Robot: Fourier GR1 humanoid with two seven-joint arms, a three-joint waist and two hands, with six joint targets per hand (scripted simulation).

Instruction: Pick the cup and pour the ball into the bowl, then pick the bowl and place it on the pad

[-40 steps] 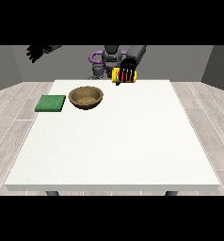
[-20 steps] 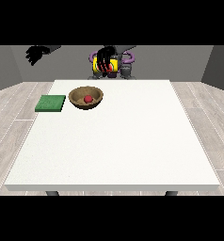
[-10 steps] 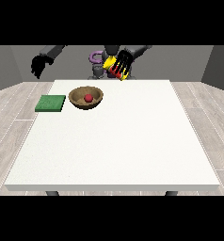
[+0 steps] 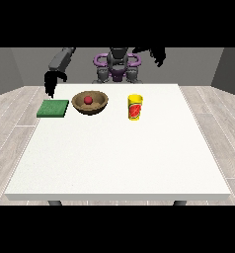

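Observation:
A yellow cup (image 4: pixel 135 107) with a red mark stands upright on the white table (image 4: pixel 119 158), to the right of a brown wooden bowl (image 4: pixel 90 103). A red ball (image 4: pixel 88 100) lies inside the bowl. A green pad (image 4: pixel 53 108) lies flat to the left of the bowl. The hand at the view's left (image 4: pixel 52 81) hangs above the pad's far edge with its fingers pointing down, holding nothing. The hand at the view's right (image 4: pixel 158 53) is raised beside the robot's torso, well away from the cup, and holds nothing.
The robot's torso (image 4: pixel 117 66) stands behind the table's far edge. The near half of the table and its right side hold nothing but bare white surface.
The cup was let go and now stands upright on the table right of the bowl. The hand at the view's right rose away. The other hand came down toward the pad.

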